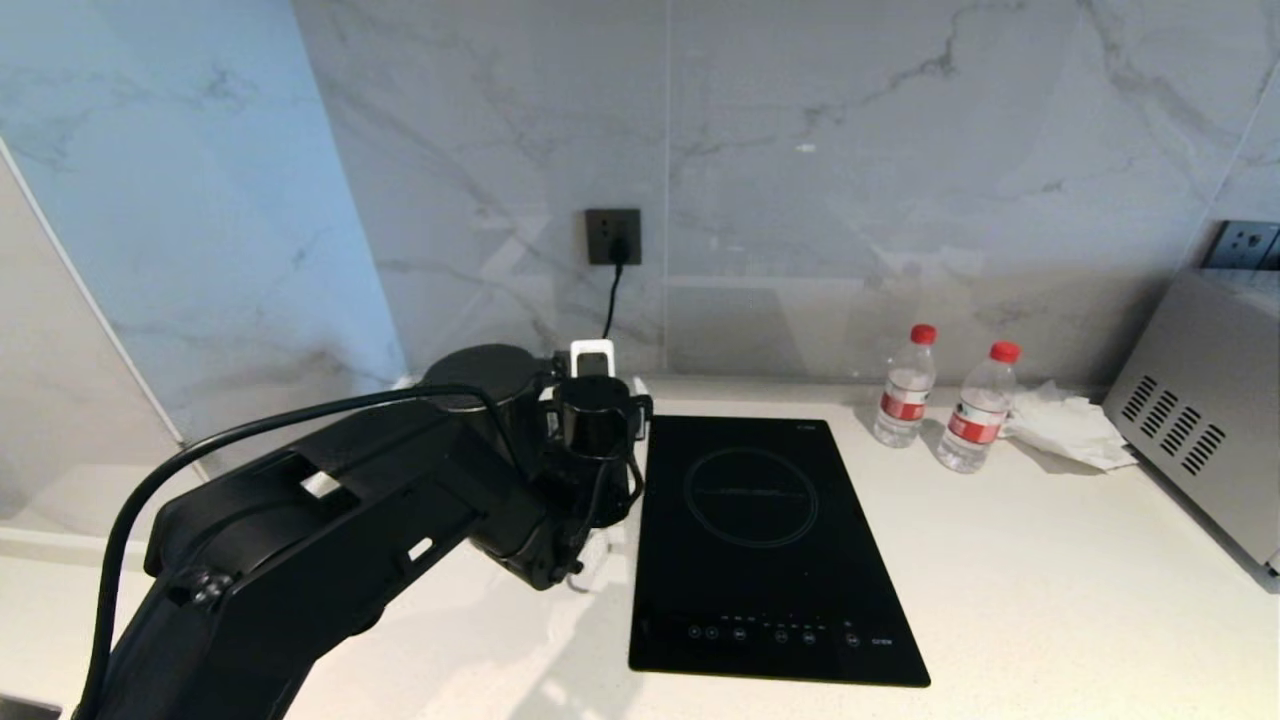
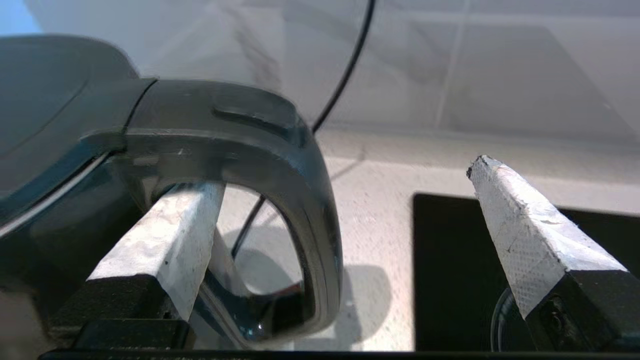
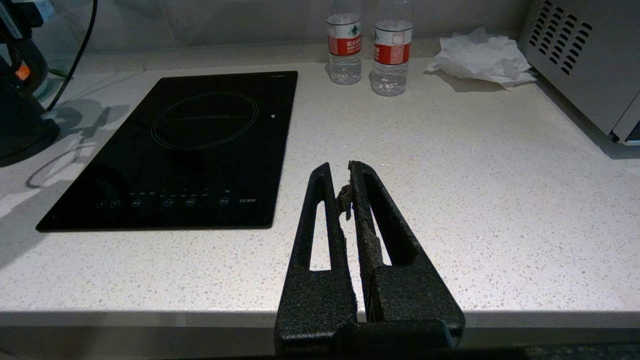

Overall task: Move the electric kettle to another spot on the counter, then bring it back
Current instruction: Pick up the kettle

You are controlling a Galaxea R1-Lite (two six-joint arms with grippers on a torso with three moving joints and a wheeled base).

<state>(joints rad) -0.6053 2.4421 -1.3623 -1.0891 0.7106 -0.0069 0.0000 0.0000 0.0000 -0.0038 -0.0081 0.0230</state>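
The electric kettle (image 1: 480,372) stands at the back left of the counter (image 1: 1000,560), mostly hidden behind my left arm; only its round black lid shows. In the left wrist view my left gripper (image 2: 347,175) is wide open around the kettle's loop handle (image 2: 280,145). One white finger (image 2: 170,235) reaches into the loop beside the kettle body. The other finger (image 2: 525,225) hangs well outside it, over the hob's edge, and neither presses on the handle. My right gripper (image 3: 340,172) is shut on nothing, parked over the counter's front edge (image 3: 320,320).
The black induction hob (image 1: 760,540) lies just right of the kettle. Two red-capped water bottles (image 1: 905,385) and a crumpled tissue (image 1: 1065,425) stand at the back right, beside a grey appliance (image 1: 1200,430). A cord runs down from a wall socket (image 1: 612,237) behind the kettle.
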